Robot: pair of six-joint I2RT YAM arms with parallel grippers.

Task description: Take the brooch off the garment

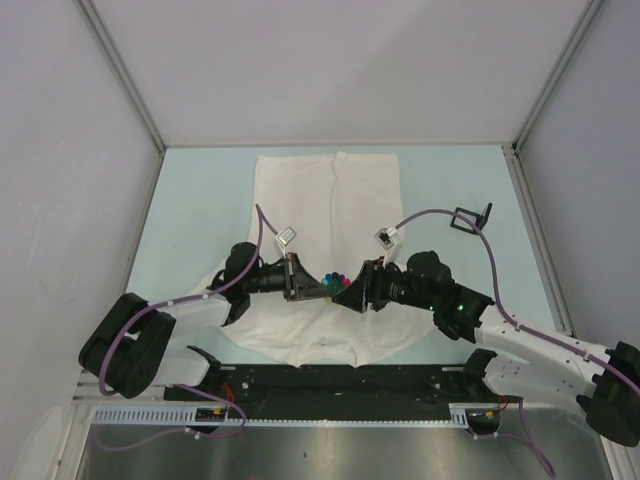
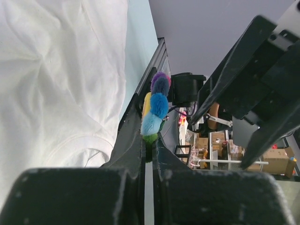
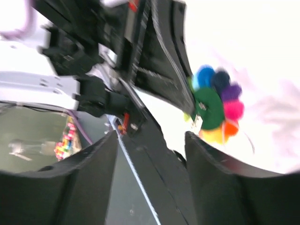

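Observation:
The white garment [image 1: 330, 190] lies flat on the pale blue table [image 1: 200, 190]. Both grippers meet over its lower middle, near the collar. My left gripper [image 1: 318, 287] [image 2: 151, 140] is shut on the rim of the rainbow-petalled brooch [image 1: 336, 279] [image 2: 157, 108], with a green petal pinched between its tips. In the right wrist view the brooch [image 3: 213, 108] shows its green felt back against the white cloth [image 3: 262, 47]. My right gripper [image 1: 352, 292] [image 3: 150, 140] is open just beside the brooch, its fingers [image 3: 213, 164] wide apart and gripping nothing. Whether the pin still passes through the cloth does not show.
A small black bracket [image 1: 472, 218] sits on the table at the right, beside the right arm's cable. A black rail [image 1: 330, 380] runs along the near edge by the arm bases. Grey walls close in the table at the back and both sides.

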